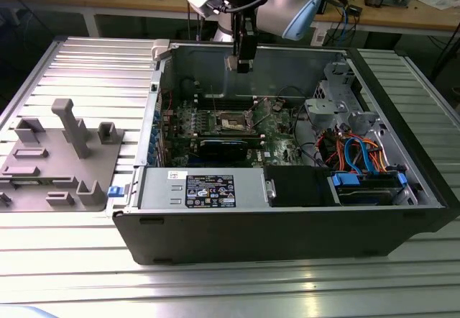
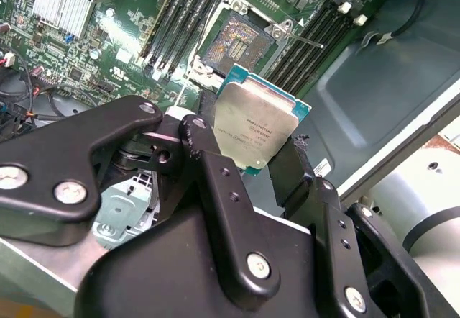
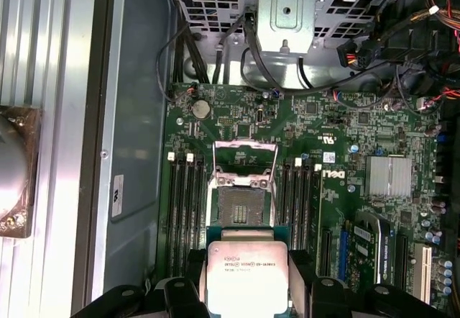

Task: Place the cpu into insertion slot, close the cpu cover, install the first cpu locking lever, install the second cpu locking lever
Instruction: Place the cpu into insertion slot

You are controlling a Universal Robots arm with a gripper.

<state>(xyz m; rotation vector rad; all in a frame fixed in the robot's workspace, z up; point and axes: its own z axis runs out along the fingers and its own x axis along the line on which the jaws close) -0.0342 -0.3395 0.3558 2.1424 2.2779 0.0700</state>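
My gripper (image 1: 239, 60) hangs above the open computer case, shut on the cpu (image 2: 253, 125), a flat square chip with a pale silver top. In both wrist views the black fingers (image 2: 208, 134) clamp two opposite edges of the cpu (image 3: 246, 275). The insertion slot (image 3: 240, 206) lies bare on the green motherboard, below and a little ahead of the chip; it also appears as the slot (image 2: 239, 41) and the slot (image 1: 233, 121). The cpu cover (image 3: 246, 144), a thin silver frame, is swung open beyond the socket. Thin locking levers (image 3: 276, 165) stand raised beside it.
Memory slots (image 3: 187, 210) flank the socket on both sides. A finned heatsink (image 3: 388, 175) sits nearby. A power supply (image 1: 208, 188) and a drive cage with orange and blue cables (image 1: 359, 152) fill the case's near and right parts. A grey fixture (image 1: 61, 152) stands on the table at the exterior view's left.
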